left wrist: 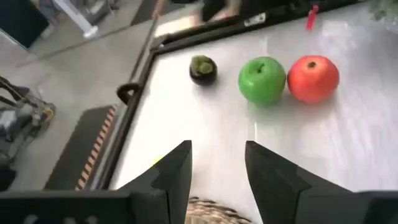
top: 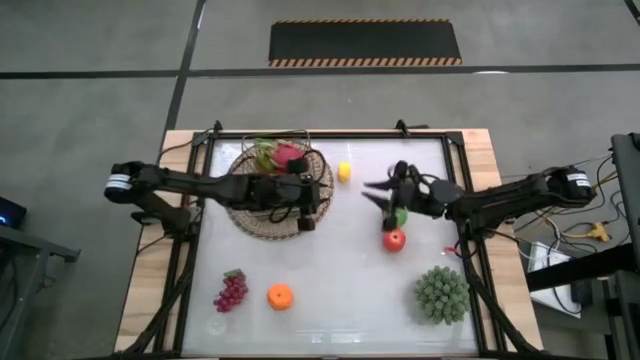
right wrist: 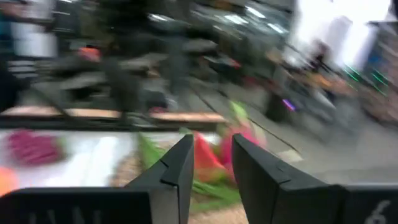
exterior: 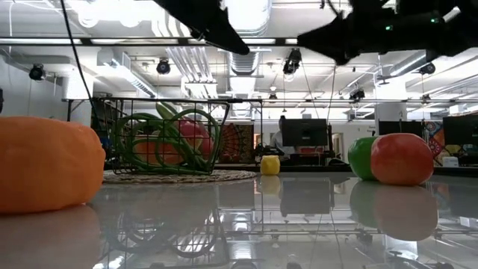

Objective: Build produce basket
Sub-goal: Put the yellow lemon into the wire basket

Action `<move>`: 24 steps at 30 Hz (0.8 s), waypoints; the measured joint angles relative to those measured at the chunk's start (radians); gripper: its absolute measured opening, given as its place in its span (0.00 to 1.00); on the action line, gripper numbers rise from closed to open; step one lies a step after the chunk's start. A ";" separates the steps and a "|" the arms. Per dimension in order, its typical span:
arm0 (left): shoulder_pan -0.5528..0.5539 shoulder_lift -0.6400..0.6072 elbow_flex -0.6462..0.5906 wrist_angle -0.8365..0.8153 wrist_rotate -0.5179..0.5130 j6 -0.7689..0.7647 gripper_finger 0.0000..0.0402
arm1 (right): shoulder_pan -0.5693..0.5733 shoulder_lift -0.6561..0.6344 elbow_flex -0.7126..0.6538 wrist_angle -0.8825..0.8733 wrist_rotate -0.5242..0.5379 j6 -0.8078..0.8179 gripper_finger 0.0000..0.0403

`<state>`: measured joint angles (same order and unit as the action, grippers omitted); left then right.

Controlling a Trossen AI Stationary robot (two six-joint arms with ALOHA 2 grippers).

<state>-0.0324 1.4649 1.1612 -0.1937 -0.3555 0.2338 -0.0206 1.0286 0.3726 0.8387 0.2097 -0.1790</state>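
The black wire basket [top: 262,215] sits at the table's far left and holds the pink dragon fruit [top: 286,155] and green beans [exterior: 160,142]. My left gripper [top: 312,200] hovers open over the basket's right rim [left wrist: 205,208], empty. My right gripper [top: 375,193] is open and empty in the air between the lemon [top: 344,172] and the green apple [top: 401,216]. It faces the basket [right wrist: 134,168]. The red apple [top: 394,240] rests on the table against the green apple. Purple grapes [top: 230,291] and an orange [top: 280,296] lie near the near edge.
A large spiky green ball [top: 442,295] stands at the table's near right. In the left wrist view a small dark round fruit with a green top [left wrist: 203,68] lies near the table's right frame, beyond the apples [left wrist: 262,79]. A raised dark frame [top: 330,134] runs round the table.
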 joint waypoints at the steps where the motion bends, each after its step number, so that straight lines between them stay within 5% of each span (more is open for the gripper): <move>1: -0.001 0.009 0.014 -0.015 0.000 -0.011 0.33 | -0.010 -0.004 0.018 -0.041 0.054 0.040 0.23; 6: -0.024 0.007 0.004 -0.019 -0.003 -0.020 0.33 | -0.072 -0.015 0.192 -0.446 0.284 0.276 0.22; 13: -0.042 -0.081 -0.001 -0.015 -0.021 -0.020 0.33 | -0.150 0.105 0.462 -0.971 0.316 0.578 0.37; 24: -0.041 -0.298 -0.028 -0.020 -0.048 0.010 0.33 | -0.212 0.422 0.676 -1.049 0.312 0.661 0.59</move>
<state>-0.0736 1.1668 1.1329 -0.2138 -0.4038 0.2436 -0.2327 1.4510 1.0484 -0.2100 0.5217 0.4821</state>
